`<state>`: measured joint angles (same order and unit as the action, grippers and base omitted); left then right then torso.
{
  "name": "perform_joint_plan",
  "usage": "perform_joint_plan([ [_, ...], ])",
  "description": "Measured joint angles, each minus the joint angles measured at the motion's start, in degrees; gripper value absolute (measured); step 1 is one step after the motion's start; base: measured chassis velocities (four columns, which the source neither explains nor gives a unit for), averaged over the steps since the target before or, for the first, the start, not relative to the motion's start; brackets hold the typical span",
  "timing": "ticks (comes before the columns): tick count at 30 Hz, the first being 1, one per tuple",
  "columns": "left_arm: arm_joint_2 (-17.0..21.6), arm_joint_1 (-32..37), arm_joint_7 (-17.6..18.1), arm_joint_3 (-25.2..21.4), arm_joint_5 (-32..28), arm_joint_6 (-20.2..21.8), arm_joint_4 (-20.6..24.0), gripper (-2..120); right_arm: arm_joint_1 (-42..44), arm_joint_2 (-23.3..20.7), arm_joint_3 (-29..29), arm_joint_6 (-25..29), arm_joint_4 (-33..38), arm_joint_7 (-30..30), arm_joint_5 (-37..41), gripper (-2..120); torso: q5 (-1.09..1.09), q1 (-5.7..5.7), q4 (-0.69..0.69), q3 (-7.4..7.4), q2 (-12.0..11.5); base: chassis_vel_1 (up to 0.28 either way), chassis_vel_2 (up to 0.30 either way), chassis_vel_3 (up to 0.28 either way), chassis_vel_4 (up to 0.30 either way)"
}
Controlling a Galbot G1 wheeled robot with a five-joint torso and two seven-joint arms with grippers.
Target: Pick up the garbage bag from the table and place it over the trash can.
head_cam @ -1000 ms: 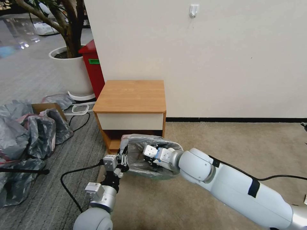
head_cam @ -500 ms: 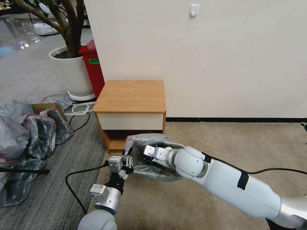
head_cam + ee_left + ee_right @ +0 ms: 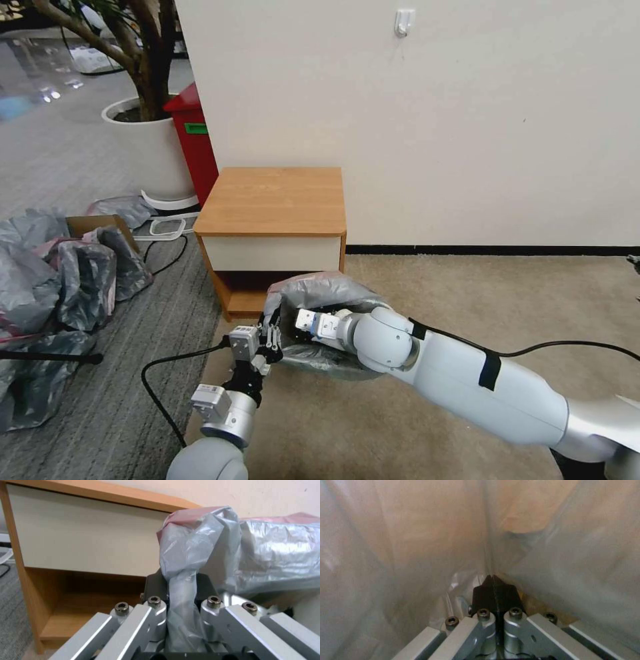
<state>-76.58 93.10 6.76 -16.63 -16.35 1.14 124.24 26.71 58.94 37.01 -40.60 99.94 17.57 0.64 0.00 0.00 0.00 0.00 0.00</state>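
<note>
You can't see the trash can: the garbage bag drapes over it. The right gripper sits inside the bag, its tip hidden. Bag film blocks the right wrist view.

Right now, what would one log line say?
left gripper: shut on garbage bag edge | right gripper: shut, inside bag | table: behind
</note>
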Motion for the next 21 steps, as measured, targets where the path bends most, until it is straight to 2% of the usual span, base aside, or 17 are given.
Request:
perform_joint_plan([
  [12,-0.35,0.12,0.04,0.15,-0.04,0.02,-0.26,9,0.89,-0.05,-0.15,-0.02,-0.39,0.01,0.33,0,0.00,0.00,0.00,0.00,0.00,0.000,0.000,0.000,0.000],
  [21,-1.04,-1.01,2.49,-0.22,-1.81,0.72,-2.86,9,0.97,-3.74,-0.73,-0.03,5.94,-1.87,5.40,0,0.00,0.00,0.00,0.00,0.00,0.000,0.000,0.000,0.000],
])
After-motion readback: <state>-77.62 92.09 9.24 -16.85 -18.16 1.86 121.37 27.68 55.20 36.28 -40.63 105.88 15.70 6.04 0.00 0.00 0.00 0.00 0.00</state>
